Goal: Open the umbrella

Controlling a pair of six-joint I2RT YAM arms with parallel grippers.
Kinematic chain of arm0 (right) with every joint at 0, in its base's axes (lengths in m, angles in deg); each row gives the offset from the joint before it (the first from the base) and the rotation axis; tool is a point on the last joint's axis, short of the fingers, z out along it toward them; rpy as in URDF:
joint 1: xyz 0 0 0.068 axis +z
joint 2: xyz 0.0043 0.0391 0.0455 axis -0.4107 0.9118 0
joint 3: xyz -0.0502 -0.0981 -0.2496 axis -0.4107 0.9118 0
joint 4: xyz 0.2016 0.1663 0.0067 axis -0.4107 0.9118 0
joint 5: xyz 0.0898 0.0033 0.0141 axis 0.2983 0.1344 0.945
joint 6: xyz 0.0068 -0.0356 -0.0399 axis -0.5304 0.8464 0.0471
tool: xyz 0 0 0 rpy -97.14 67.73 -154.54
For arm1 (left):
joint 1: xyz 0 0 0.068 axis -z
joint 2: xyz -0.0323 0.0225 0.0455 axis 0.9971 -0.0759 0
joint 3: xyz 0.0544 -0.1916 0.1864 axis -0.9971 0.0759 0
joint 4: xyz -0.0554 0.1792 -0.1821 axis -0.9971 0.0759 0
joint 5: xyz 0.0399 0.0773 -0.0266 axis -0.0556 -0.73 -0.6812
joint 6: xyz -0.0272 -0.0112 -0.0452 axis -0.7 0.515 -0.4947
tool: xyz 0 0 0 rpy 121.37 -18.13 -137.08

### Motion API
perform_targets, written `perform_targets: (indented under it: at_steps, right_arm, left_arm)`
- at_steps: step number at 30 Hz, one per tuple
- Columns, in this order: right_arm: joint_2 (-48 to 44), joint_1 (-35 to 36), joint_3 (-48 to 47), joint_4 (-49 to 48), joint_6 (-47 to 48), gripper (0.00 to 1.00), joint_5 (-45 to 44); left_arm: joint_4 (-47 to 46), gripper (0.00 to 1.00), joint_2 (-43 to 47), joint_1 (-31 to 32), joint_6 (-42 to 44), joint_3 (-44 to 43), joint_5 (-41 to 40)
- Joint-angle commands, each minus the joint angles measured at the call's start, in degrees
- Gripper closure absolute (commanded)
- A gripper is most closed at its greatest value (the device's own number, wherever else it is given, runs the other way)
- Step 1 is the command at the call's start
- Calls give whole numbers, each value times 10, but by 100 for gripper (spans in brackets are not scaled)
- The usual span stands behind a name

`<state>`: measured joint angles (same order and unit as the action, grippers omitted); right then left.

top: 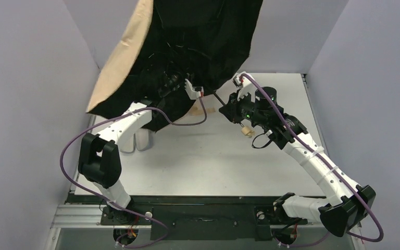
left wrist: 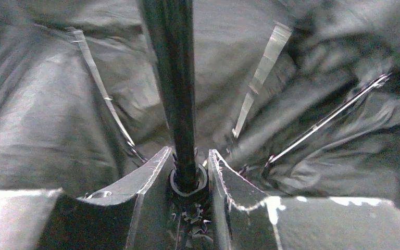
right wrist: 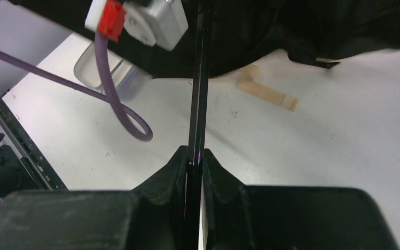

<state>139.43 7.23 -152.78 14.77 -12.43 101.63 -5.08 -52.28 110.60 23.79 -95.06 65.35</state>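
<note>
The umbrella hangs partly spread over the back of the table, its black inner side (top: 208, 31) toward me and the tan outer fabric (top: 125, 62) at the left. Under the canopy, my left gripper (top: 171, 80) (left wrist: 188, 153) has its fingers part open around the ring that rides on the dark shaft (left wrist: 177, 78). Metal ribs (left wrist: 263, 73) fan out over the black cloth. My right gripper (top: 228, 108) (right wrist: 195, 151) is shut on the thin shaft (right wrist: 199, 78) lower down. The small tan knob handle (top: 247, 131) sticks out just below that wrist.
A pale oblong plastic box lies under the left forearm. A tan strap (right wrist: 268, 94) lies on the white table (top: 213, 161) beneath the canopy's edge. The left arm's purple cable (right wrist: 120, 104) loops low. Grey walls (top: 31, 104) close in both sides.
</note>
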Motion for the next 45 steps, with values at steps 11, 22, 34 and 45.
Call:
perform_targets:
  at_steps: [11, 22, 34, 45]
  right_arm:
    - [-75, 4, 13, 113, 41, 100, 53]
    - [-70, 5, -11, 81, 39, 100, 79]
    - [-22, 4, -26, 74, 62, 68, 59]
    - [-3, 5, -31, 61, 38, 69, 39]
  left_arm:
    - [-82, 86, -41, -136, 12, -88, -196]
    - [-204, 100, 7, -130, 12, -14, -21]
    - [-236, 100, 60, -58, -14, 24, 75]
    - [-209, 100, 99, -39, -17, 57, 97]
